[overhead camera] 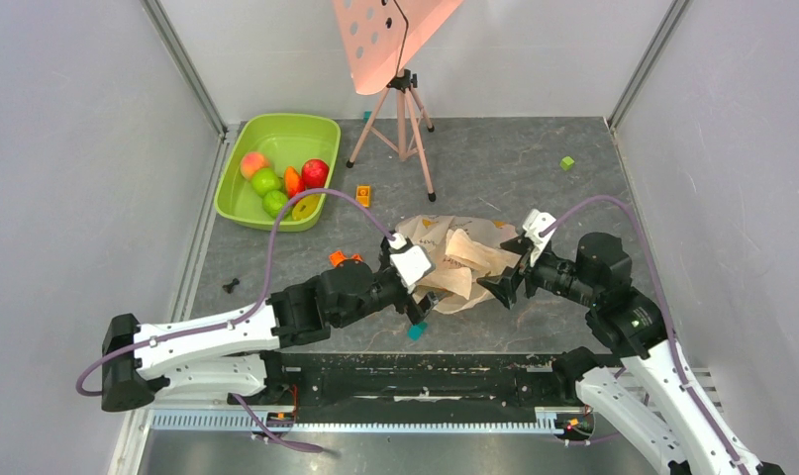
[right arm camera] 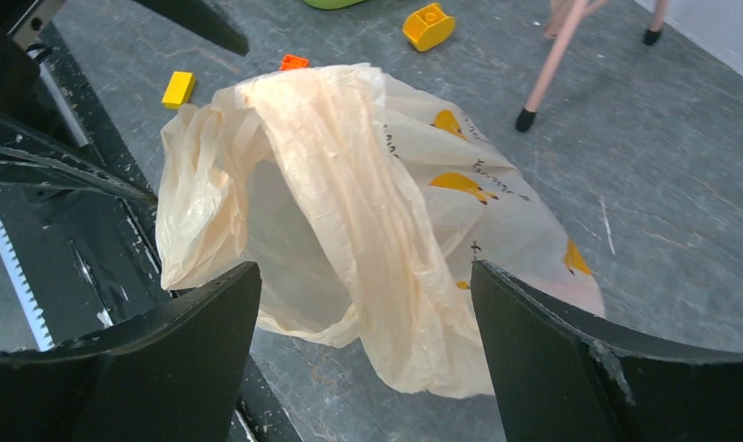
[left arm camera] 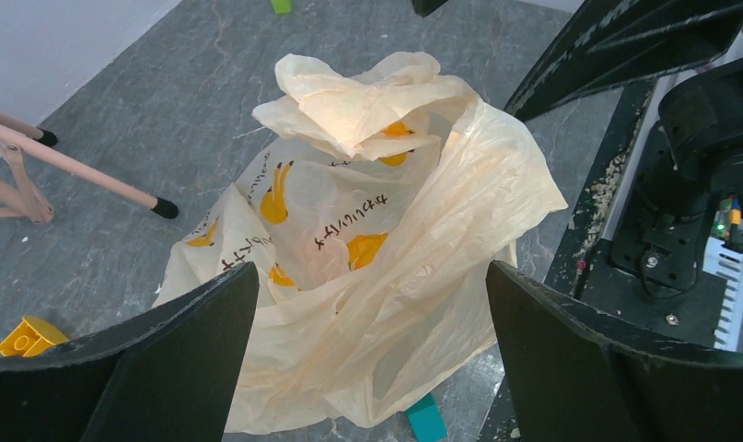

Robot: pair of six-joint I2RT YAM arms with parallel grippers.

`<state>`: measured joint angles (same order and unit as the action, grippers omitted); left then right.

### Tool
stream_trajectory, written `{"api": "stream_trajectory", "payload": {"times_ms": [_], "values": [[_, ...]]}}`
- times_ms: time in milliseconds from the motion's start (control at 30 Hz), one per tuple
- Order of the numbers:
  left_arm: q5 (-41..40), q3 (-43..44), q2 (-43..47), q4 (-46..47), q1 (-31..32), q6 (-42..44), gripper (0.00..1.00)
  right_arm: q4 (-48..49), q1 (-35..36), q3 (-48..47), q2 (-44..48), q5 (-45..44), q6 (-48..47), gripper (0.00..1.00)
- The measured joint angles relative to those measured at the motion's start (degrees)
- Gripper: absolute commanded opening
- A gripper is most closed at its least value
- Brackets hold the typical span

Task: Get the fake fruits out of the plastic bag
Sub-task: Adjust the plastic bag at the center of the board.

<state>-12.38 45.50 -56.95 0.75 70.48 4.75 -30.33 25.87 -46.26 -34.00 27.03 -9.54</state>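
My left end effector (left arm camera: 372, 295) and right end effector (right arm camera: 365, 276) both stand spread, gripping nothing, flanking the plastic bag (overhead camera: 461, 259) slumped on the table (overhead camera: 534, 168). Fake fruits (overhead camera: 281, 178) sit in the green tub (overhead camera: 296, 134) (any inside the bag are hidden). Risk: pinching loose film drags the bag shut.

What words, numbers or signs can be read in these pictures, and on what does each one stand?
Nothing can be quoted with certainty.
On the plastic bag, left wrist view: a line of dark writing among yellow-orange printed marks, but it is creased and turned around, so it is too unclear to read.
On the same bag, right wrist view: small dark writing, too small to read.
On the green tub: no text visible.
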Motion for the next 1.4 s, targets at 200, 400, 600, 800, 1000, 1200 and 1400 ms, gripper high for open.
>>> {"api": "stream_trajectory", "payload": {"times_ms": [200, 400, 600, 800, 1000, 1200, 1400], "values": [[-3.7, 0.0, -3.5, 0.3, 1.4, 3.1, 1.0, 4.8, 0.0, 5.6, -0.8, 0.7, -1.2, 0.87], [-7.9, 0.0, -5.5, 2.7, 1.7, 6.0, 1.0, 10.3, 0.0, 6.8, -3.7, 0.0, -2.4, 0.84], [-12.5, 0.0, -9.2, 4.3, 1.7, 8.0, 1.0, 14.2, 1.1, 6.8, -8.9, -1.4, -3.3, 0.62], [-17.6, 0.2, -10.7, 5.6, 1.7, 8.1, 0.89, 14.8, 2.4, 6.2, -12.8, -4.5, -1.9, 0.02], [-22.8, 2.5, -10.6, 7.1, 1.4, 4.0, 0.43, 16.6, 2.6, 0.9, -15.6, -12.0, 9.1, 0.0], [-29.6, 5.2, -5.7, 8.1, 0.9, -8.1, 0.07, 27.6, 2.6, 4.1, -7.8, -23.1, 29.6, 0.0], [-36.7, -1.6, 5.1, 11.5, 0.6, -27.8, 0.02, 45.9, 2.6, 24.3, 11.6, -34.8, 55.6, 0.0]]}}
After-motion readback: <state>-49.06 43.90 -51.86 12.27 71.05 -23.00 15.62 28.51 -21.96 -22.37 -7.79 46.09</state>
